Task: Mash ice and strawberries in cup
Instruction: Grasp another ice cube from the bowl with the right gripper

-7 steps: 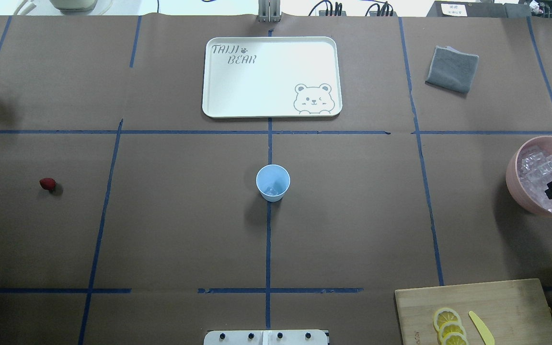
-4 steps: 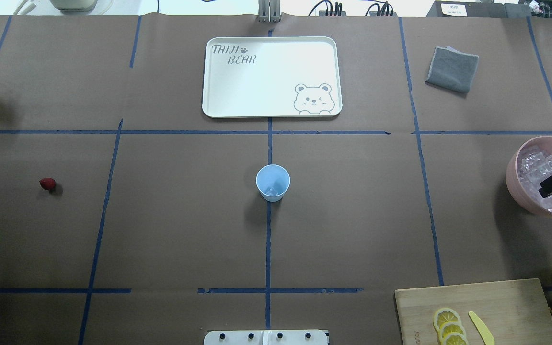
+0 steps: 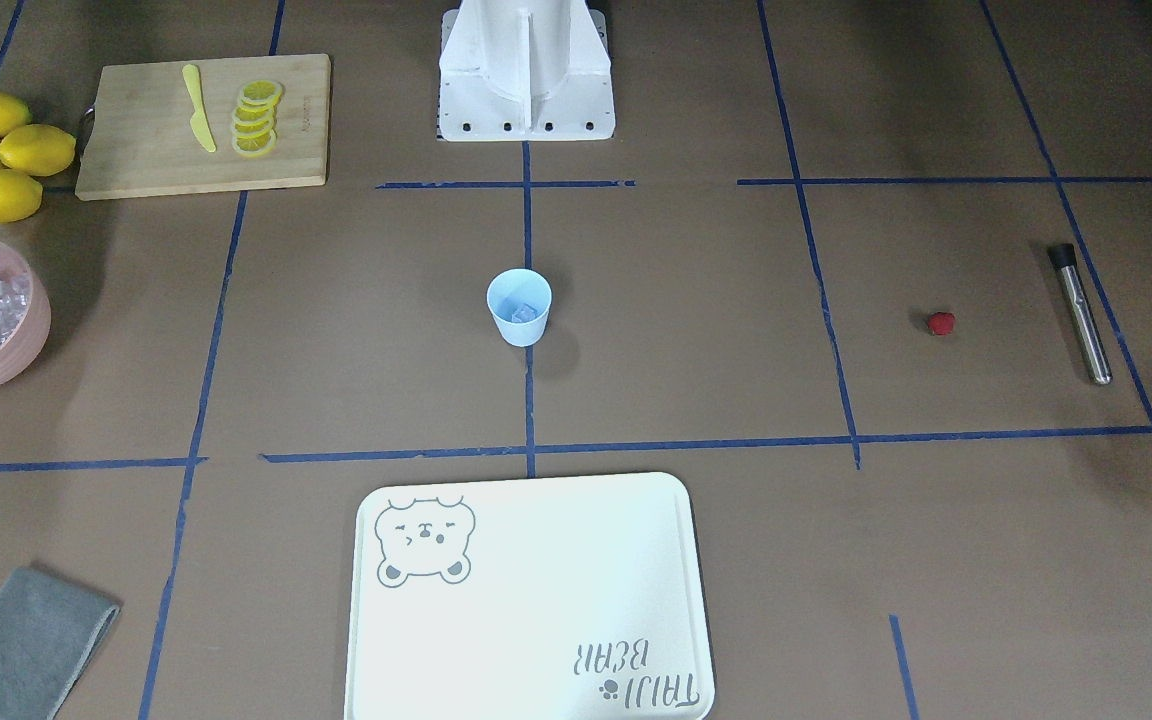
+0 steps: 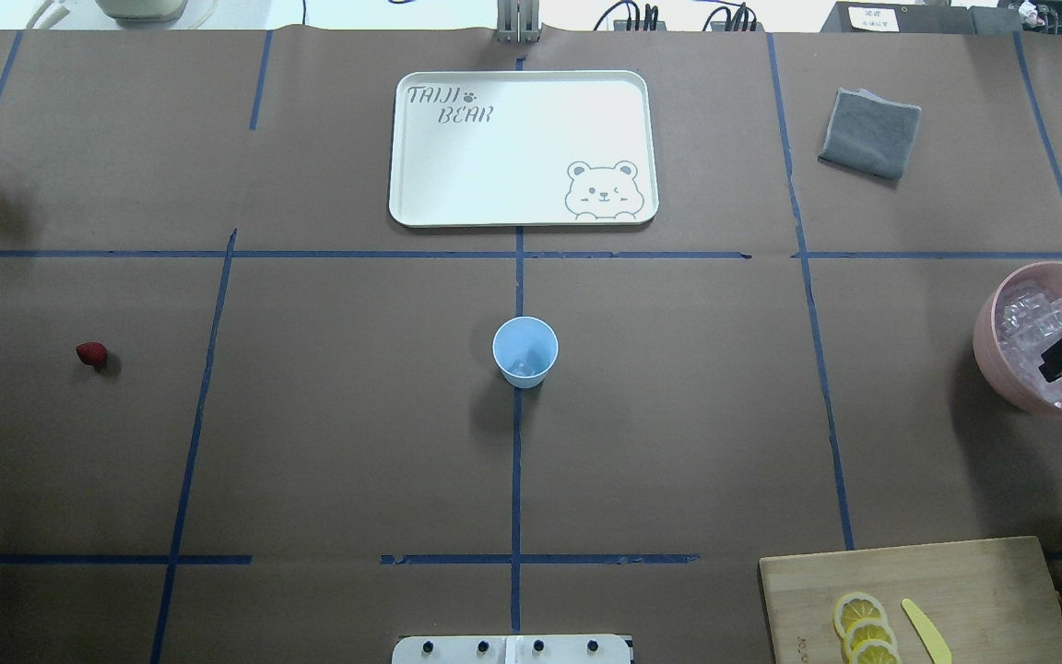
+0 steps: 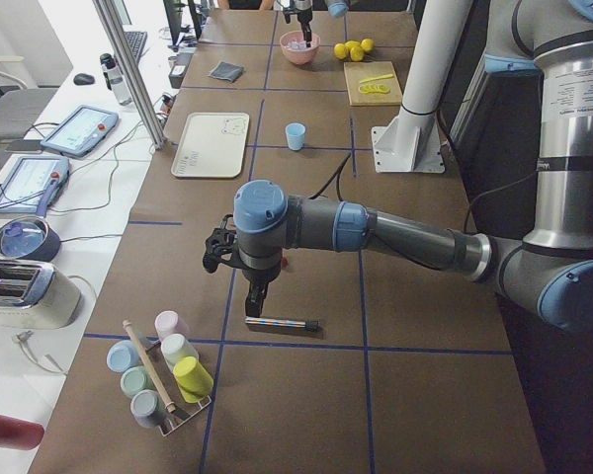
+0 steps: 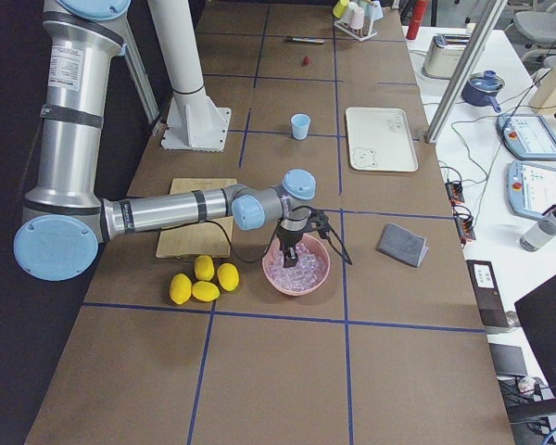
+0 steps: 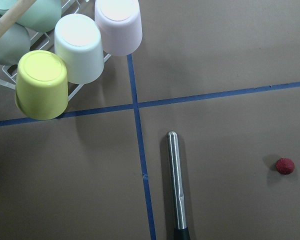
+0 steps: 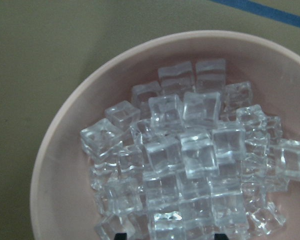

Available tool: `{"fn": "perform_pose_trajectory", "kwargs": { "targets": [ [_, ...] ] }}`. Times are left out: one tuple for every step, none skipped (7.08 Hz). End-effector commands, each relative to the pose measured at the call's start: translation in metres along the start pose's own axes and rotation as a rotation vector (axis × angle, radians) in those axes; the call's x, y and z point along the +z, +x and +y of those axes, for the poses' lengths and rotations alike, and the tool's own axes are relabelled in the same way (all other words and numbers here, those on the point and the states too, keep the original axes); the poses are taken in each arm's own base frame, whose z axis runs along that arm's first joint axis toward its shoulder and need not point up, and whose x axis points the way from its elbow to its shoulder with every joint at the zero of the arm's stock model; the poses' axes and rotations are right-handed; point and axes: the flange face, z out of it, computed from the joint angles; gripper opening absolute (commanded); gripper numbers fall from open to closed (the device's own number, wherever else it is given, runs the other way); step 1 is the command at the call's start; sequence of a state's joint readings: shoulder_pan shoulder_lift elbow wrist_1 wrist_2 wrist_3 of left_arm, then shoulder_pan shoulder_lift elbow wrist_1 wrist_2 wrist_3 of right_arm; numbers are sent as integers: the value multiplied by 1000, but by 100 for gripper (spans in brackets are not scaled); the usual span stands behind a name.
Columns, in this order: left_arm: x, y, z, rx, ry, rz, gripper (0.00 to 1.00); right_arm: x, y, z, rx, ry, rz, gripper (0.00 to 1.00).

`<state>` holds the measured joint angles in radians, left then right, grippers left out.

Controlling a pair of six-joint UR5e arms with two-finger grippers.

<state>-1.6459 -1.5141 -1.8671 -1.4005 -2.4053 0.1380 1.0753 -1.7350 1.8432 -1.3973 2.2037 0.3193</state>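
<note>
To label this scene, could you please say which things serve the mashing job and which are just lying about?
Job: cup, ice, pink bowl holding it, strawberry, metal rod (probably the masher).
Lying about: tray, grey cloth, lemons, cutting board.

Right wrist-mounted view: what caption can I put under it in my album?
A heap of clear ice cubes in a round pink plastic bowl, seen from above.

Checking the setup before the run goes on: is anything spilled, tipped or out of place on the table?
Nothing stands out. The cup stands upright, the ice sits inside the pink bowl with none seen spilled around it, and the strawberry lies alone on the robot's left side, well apart from the cup.
</note>
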Motion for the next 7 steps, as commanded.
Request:
{"fn": "perform_pose_trajectory", "kwargs": {
  "targets": [
    [0,0,0,1,1,0,100,3,3,0,3,-7,2,66],
    [0,0,0,1,1,0,100,6,3,1,2,-12,3,66],
    [0,0,0,1,1,0,100,8,2,0,1,-15,3,66],
    [0,0,0,1,1,0,100,10,0,1,-5,-20,4,66],
    [0,0,0,1,1,0,100,10,-1,1,-6,-21,2,66],
    [-1,1,0,2,2,0,100,11,-2,1,-7,-23,2,66],
    [-2,2,0,3,3,0,100,11,-2,1,-9,-23,2,66]
  ]
}}
